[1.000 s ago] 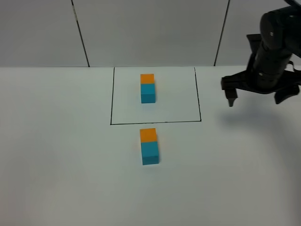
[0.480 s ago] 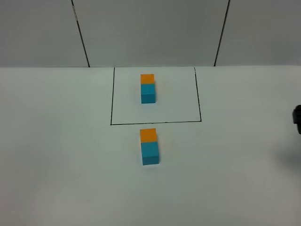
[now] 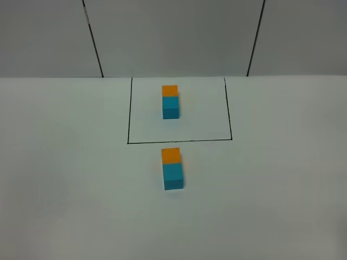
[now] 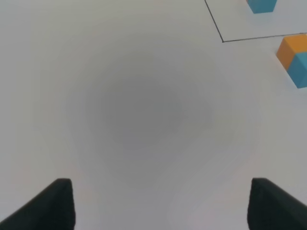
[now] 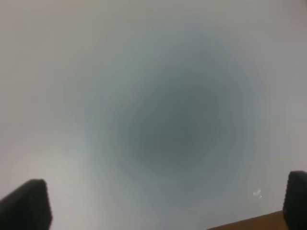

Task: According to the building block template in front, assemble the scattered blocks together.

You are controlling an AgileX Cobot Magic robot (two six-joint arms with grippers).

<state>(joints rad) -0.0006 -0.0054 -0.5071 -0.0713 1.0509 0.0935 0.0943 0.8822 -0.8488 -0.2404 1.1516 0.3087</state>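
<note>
Gone from the overhead view since a second ago: the right arm, then hanging open-jawed beside the black-lined frame, half a second back only a dark sliver at the edge. Blocks unmoved throughout. Judged from that: assembly done, arms pulled clear.

Counted: four cubes, two orange, two teal. One pair, the template, inside the black frame, orange touching teal in a row. Second pair, the orange block and teal block, just outside the frame's near line, also touching, same order as the template, the teal one sitting very slightly askew.

Left claw: fingers spread wide with nothing between them, only bare table beneath; both pairs well ahead of it and off toward one finger's side, near the view's corner. Right claw: spread to full width, empty, over blank table; no block anywhere near it.
</note>
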